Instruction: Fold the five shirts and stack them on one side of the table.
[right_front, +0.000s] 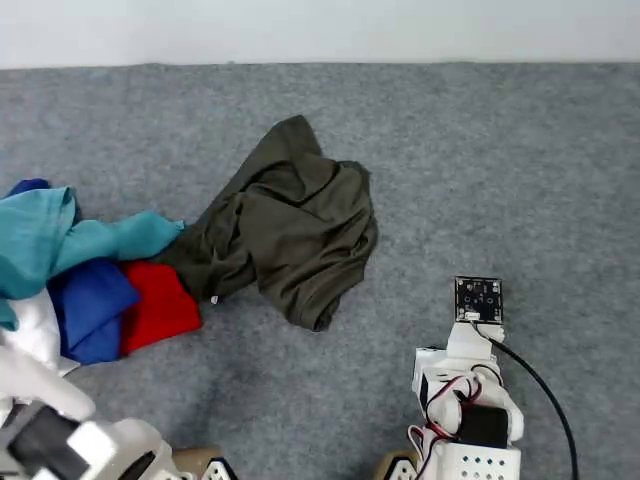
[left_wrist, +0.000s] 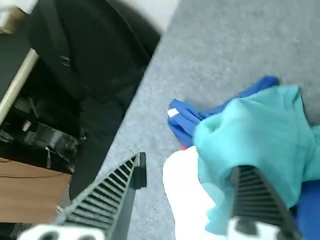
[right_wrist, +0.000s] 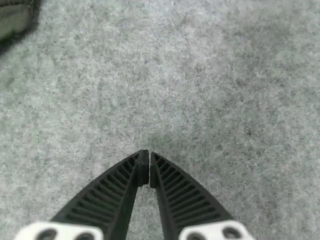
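A crumpled dark olive shirt (right_front: 290, 235) lies mid-table; its edge shows in the right wrist view (right_wrist: 15, 17). At the left edge sits a pile of a teal shirt (right_front: 50, 240), a blue shirt (right_front: 90, 305), a red shirt (right_front: 160, 305) and a white shirt (right_front: 30, 335). My left gripper (left_wrist: 192, 175) hangs open over that pile, with the white shirt (left_wrist: 182, 195) and the teal shirt (left_wrist: 255, 135) between its fingers and the blue shirt (left_wrist: 185, 117) just beyond. My right gripper (right_wrist: 149, 170) is shut on nothing above bare grey felt, to the right of the olive shirt.
Grey felt table (right_front: 500, 170) stretches bare across the right half and far side. The left arm (right_front: 50, 430) stands at the near left corner, the right arm (right_front: 470, 400) at the near right. Past the table's left edge (left_wrist: 135, 120) stand a dark chair and furniture.
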